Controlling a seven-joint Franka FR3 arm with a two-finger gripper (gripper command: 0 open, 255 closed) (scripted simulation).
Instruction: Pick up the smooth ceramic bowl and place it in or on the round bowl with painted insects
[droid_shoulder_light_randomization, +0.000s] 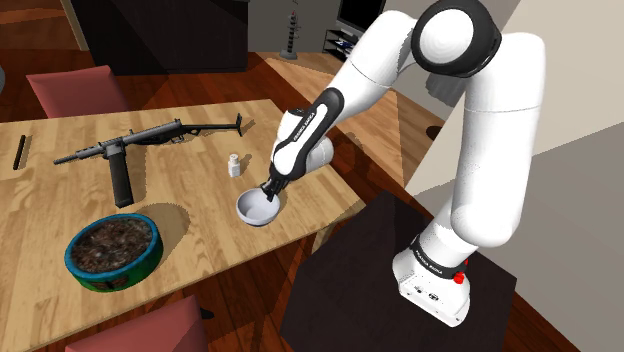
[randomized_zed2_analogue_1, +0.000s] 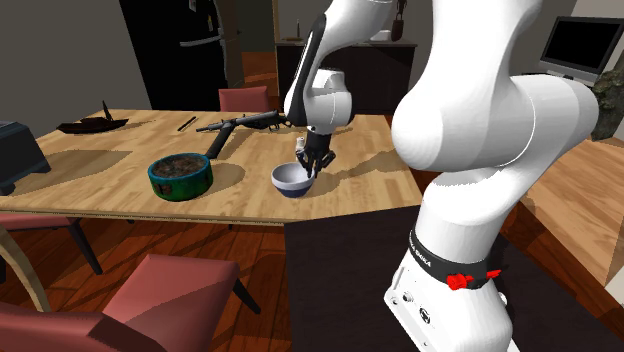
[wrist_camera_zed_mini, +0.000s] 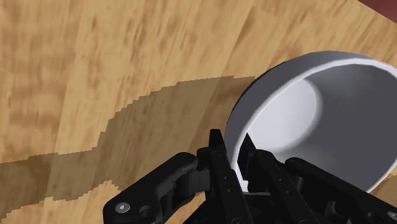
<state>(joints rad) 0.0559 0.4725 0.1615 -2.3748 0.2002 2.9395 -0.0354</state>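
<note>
A plain white bowl (droid_shoulder_light_randomization: 256, 208) (randomized_zed2_analogue_1: 293, 181) (wrist_camera_zed_mini: 305, 121) stands near the wooden table's edge closest to the stand. My black gripper (droid_shoulder_light_randomization: 271, 189) (randomized_zed2_analogue_1: 312, 167) (wrist_camera_zed_mini: 233, 151) comes down on the bowl's rim. One finger is inside the bowl and one outside, and they are shut on the rim. A round bowl (droid_shoulder_light_randomization: 113, 250) (randomized_zed2_analogue_1: 180, 174) with a teal wall and a dark brown patterned inside sits farther along the table, towards the shoulder view's left. It is apart from the white bowl.
A black submachine gun (droid_shoulder_light_randomization: 128, 150) (randomized_zed2_analogue_1: 236, 125) lies behind the bowls, and a small white bottle (droid_shoulder_light_randomization: 234, 165) stands just behind the white bowl. Red chairs (droid_shoulder_light_randomization: 75, 88) (randomized_zed2_analogue_1: 185, 290) ring the table (droid_shoulder_light_randomization: 60, 200). A dark boat-shaped piece (randomized_zed2_analogue_1: 95, 124) lies at the far end.
</note>
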